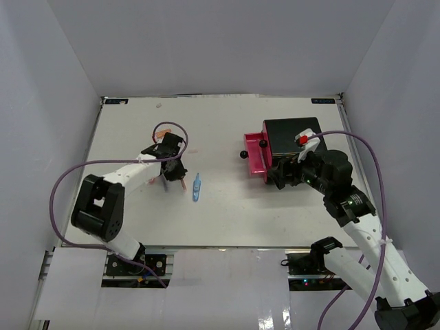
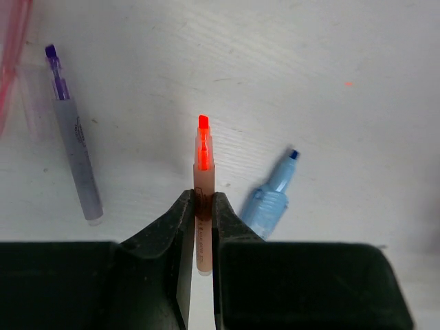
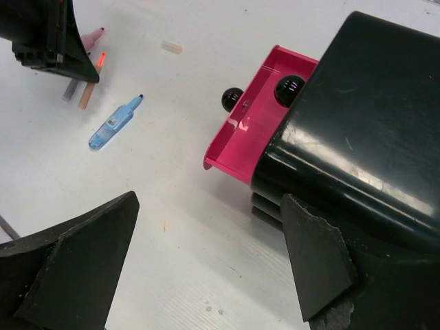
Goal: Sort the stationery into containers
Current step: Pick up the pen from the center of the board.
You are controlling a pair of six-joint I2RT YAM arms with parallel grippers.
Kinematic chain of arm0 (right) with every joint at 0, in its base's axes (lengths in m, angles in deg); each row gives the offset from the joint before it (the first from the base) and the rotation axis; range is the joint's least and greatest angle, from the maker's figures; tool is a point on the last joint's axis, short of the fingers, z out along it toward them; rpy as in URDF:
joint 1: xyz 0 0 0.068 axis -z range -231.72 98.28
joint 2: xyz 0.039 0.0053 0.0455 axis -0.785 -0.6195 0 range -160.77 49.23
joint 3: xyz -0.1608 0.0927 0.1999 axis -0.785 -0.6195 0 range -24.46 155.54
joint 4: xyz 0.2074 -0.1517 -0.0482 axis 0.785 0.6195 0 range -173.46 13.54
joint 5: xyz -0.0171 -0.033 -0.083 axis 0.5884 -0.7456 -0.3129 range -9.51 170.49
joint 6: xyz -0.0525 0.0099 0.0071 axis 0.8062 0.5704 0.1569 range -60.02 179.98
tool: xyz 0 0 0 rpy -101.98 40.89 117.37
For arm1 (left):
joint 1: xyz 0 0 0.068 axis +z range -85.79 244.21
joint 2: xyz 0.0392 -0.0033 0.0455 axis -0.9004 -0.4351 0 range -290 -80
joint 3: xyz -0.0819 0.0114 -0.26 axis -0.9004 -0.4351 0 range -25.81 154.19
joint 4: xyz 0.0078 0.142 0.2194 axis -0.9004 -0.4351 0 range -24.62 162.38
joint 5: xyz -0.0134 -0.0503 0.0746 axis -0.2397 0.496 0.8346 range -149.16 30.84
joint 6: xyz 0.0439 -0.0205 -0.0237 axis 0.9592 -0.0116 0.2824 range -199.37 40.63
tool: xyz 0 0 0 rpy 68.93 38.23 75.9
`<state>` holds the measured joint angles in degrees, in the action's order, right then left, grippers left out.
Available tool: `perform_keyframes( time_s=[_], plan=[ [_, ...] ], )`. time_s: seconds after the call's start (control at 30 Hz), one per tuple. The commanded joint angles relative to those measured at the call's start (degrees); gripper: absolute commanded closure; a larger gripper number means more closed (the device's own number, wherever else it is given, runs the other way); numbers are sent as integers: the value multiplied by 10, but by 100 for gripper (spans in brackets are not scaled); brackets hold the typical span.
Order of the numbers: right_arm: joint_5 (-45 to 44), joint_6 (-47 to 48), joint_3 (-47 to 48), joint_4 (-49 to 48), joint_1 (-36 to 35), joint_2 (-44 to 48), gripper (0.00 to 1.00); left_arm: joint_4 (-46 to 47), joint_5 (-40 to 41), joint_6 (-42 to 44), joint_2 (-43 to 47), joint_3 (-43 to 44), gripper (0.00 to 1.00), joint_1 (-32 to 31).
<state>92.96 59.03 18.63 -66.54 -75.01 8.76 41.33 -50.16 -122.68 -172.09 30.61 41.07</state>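
While the left gripper [image 1: 170,172] stands over the pens on the left of the table [image 1: 227,220], the black cabinet [image 1: 292,134] sits on the right with one pink drawer [image 1: 254,155] pulled out. A light-blue piece [image 1: 197,187] lies near the left gripper.

From the left wrist, the fingers [image 2: 172,227] are clamped on a salmon pen [image 2: 203,155] with an orange tip. A grey-blue pen [image 2: 75,151] lies apart on its left.

From the right wrist, the right gripper [image 3: 206,265] is spread wide, just beside the cabinet and holding nothing.
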Motion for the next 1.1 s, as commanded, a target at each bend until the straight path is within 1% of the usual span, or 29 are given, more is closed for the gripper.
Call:
perform_keyframes(
  time_s=[0.0, 0.03, 0.07, 0.13, 0.17, 0.2, 0.23, 0.27, 0.3, 0.37, 0.4, 0.43, 0.53, 0.57, 0.67, 0.8, 0.87, 1.07],
  plan=[
    [53, 7, 48, -1, -4, -19, 10, 64, -13, 53, 109, 14, 86, -3],
    [62, 5, 54, -4, -4, -30, 10, 84, -37, 66, 151, 9, 87, -4],
    [74, -5, 64, -8, -4, -36, 10, 132, -49, 89, 171, -5, 87, -4],
    [111, -18, 74, -32, -8, -56, 10, 186, -85, 117, 207, -20, 87, -4],
    [121, -26, 78, -41, -11, -64, 10, 235, -127, 129, 235, -25, 87, -4],
    [141, -41, 88, -51, -14, -81, 10, 260, -147, 148, 247, -36, 87, -4],
    [147, -49, 93, -72, -26, -91, 10, 300, -184, 158, 262, -39, 87, -4],
    [151, -56, 97, -83, -34, -100, 10, 320, -184, 166, 266, -41, 86, -4],
    [153, -64, 107, -93, -44, -110, 10, 340, -221, 176, 271, -43, 86, -4],
    [148, -68, 117, -115, -80, -143, 10, 387, -258, 183, 277, -43, 85, -4],
    [142, -69, 131, -122, -91, -154, 10, 404, -295, 186, 277, -47, 85, -4],
    [139, -73, 138, -127, -113, -178, 10, 422, -315, 184, 277, -50, 85, -4],
    [140, -82, 151, -161, -145, -217, 10, 507, -381, 155, 271, -62, 84, -4],
    [143, -79, 150, -197, -151, -222, 10, 522, -391, 146, 271, -67, 84, -4],
    [151, -80, 147, -234, -164, -242, 9, 573, -417, 118, 271, -83, 83, -6],
    [162, -99, 172, -240, -165, -284, 7, 625, -434, 102, 277, -110, 82, -9],
    [167, -110, 176, -260, -166, -304, 6, 643, -448, 101, 279, -120, 81, -11],
    [190, -121, 214, -269, -168, -348, 2, 658, -472, 112, 289, -130, 80, -17]
  ],
)
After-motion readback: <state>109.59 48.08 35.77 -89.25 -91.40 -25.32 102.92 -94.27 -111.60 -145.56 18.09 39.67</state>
